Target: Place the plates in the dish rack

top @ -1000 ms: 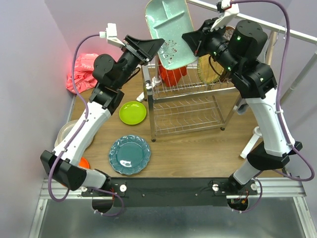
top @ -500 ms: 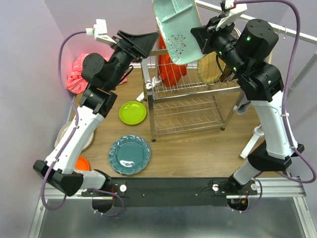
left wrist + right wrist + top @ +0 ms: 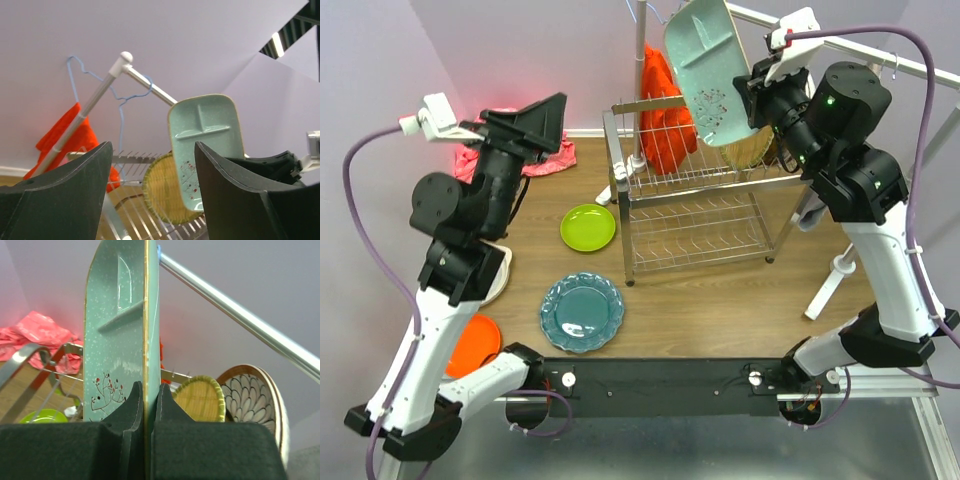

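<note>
Far to the left of the dish rack [image 3: 695, 215], an orange plate [image 3: 475, 342] lies flat on the bench [image 3: 720, 300], half hidden under my left arm; a red cloth [image 3: 545, 162] is bunched on the bench to the left of the rack's back corner. My left hand [image 3: 151, 147] hangs in the air left of the rack and above its top tier; its fingers are spread wide with nothing between them, and it points toward the rack. A lime green plate [image 3: 588, 227] lies flat just beside the rack's left side; a teal scalloped plate [image 3: 581, 311] lies flat off the rack's near left corner, apart from it. An orange garment [image 3: 663, 110] hangs on a hanger behind the rack's left end.

The mint divided tray [image 3: 710, 70] is up in the air over the rack's top tier, stood on edge and tilted, clear of the wires; my right hand [image 3: 147, 390] pinches its right edge, one finger on each face. A woven yellow plate [image 3: 750, 152] stands on edge at the right end of the rack's top tier; in the right wrist view a white petal-patterned plate [image 3: 252, 395] stands upright just beside it, though I cannot tell which slot it sits in. The rack's lower tier shows only bare wire.
</note>
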